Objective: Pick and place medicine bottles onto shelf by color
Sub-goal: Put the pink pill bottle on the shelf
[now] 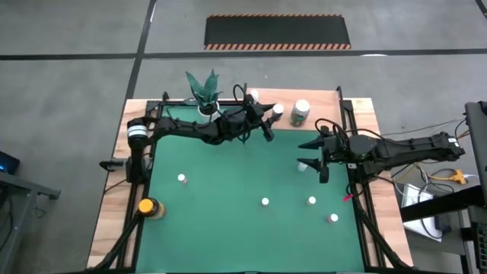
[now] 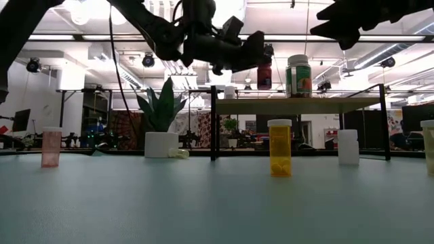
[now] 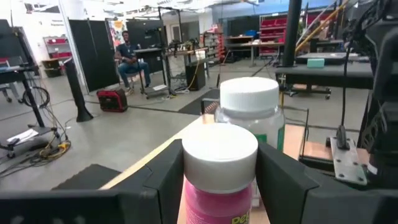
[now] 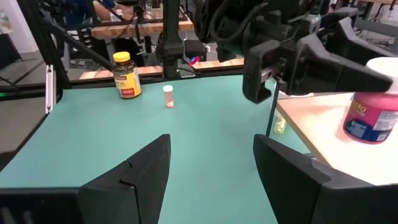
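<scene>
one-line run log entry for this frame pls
left gripper: shut on pink bottle, over shelf | right gripper: open, empty, above mat | green-label bottle: on shelf

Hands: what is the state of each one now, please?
Left hand: closed on a pink bottle with a white cap, over the shelf.
Right hand: open, holding nothing, above the green mat.

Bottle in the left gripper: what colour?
Pink with a white cap; left wrist view shows it best.
</scene>
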Action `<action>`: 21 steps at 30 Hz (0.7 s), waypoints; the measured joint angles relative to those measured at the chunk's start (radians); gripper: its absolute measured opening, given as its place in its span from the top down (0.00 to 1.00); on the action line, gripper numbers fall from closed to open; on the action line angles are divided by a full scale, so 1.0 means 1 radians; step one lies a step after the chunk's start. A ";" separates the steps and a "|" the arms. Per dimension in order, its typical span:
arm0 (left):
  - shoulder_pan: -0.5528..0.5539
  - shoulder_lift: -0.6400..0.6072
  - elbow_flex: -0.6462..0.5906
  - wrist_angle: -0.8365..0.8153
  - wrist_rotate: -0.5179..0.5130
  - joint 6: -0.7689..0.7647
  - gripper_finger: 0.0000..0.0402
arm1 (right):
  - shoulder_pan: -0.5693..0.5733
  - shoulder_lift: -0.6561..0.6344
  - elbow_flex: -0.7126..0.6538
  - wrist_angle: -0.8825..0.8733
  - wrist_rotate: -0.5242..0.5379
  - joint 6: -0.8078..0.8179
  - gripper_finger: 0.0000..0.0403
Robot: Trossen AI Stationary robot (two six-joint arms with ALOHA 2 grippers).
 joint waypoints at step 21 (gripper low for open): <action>0.004 0.006 -0.031 -0.046 -0.009 -0.035 0.61 | 0.000 0.025 -0.014 0.022 0.000 0.017 0.46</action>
